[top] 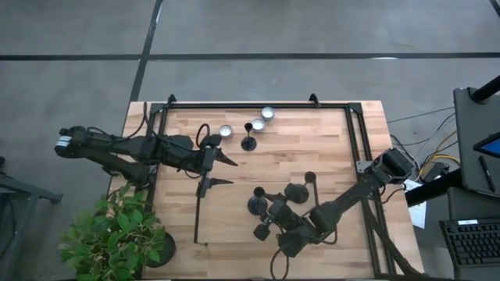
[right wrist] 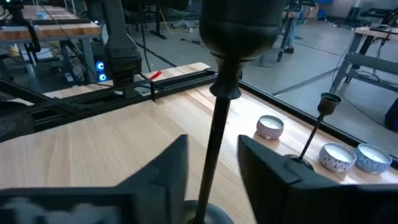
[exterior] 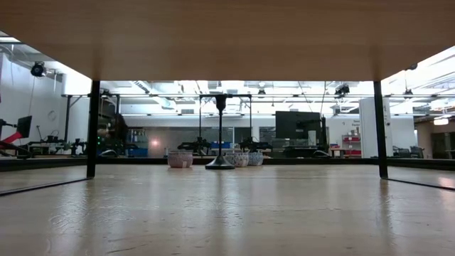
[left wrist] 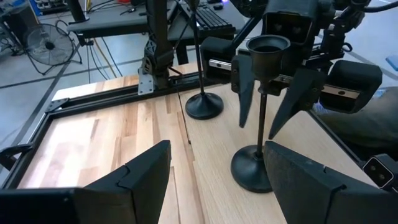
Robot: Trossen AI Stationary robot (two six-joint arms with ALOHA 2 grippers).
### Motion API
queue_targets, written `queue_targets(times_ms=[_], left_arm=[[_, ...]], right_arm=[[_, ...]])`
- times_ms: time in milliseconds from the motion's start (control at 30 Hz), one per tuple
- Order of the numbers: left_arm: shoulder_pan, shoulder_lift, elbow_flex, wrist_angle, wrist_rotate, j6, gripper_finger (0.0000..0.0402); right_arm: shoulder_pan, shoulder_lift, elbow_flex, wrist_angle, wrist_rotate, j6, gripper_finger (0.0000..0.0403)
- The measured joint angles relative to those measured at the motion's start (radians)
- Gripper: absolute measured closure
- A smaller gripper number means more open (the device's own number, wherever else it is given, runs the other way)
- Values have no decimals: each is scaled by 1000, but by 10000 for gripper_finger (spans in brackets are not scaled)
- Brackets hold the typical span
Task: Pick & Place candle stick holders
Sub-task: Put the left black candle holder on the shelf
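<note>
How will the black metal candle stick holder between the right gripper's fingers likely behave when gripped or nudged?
The black metal candle stick holder looks rigid, but its tall thin stem over a small round base probably tips if pushed high. The smooth stem may slip or swivel in the open right gripper once squeezed.

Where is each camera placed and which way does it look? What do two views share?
High view: above the table, looking straight down; both arms show.
Low view: table-top height, looking level at the far candle stick holder; no arm.
Left wrist view: left arm, facing the open right gripper; left fingers show.
Right wrist view: right arm, facing the near holder between right fingers.
Low and right wrist views share the tealights.
</note>
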Motion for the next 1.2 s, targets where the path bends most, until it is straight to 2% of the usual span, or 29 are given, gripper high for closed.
queue_targets(times_ms=[200,633,733,967,1200], left_arm=[[-1,0,0,0,0,-4,147],[-1,1,-67,65,1,-23,147],[-1,1,-70,83,1,-41,147],[-1,1,-73,124,-1,-78,147],[-1,1,-74,139,-2,-81,147]], right_arm=[[1,-3,0,5,-10,-61,380],[86,-73,0,-19,-31,-97,388],[123,-87,-1,-76,-30,-33,389],[217,-137,-2,-400,-14,323,389],[277,-158,-2,-565,0,467,389]])
